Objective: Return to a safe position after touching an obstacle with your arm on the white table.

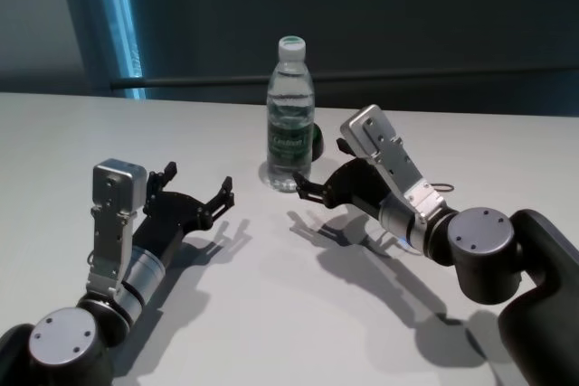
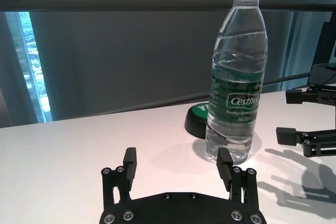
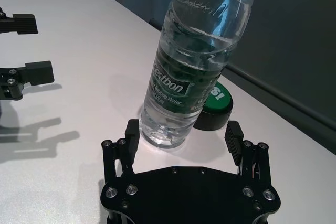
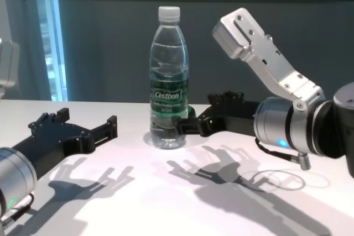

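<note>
The obstacle, a tall clear water bottle [image 1: 289,124] with a white cap and a dark green label, stands upright on the white table [image 1: 271,314]. My right gripper [image 1: 319,165] is open, low over the table. In the right wrist view the bottle's base [image 3: 173,124] sits just between its fingertips [image 3: 132,128], close to one finger; I cannot tell if they touch. My left gripper [image 1: 197,180] is open and empty, apart from the bottle on its right. The left wrist view shows the bottle [image 2: 237,77] ahead of one finger.
A small low black-and-green round object [image 1: 316,140] sits right behind the bottle; it also shows in the right wrist view [image 3: 214,109]. A dark wall with a rail runs along the table's far edge. The near tabletop [image 4: 166,203] carries only arm shadows.
</note>
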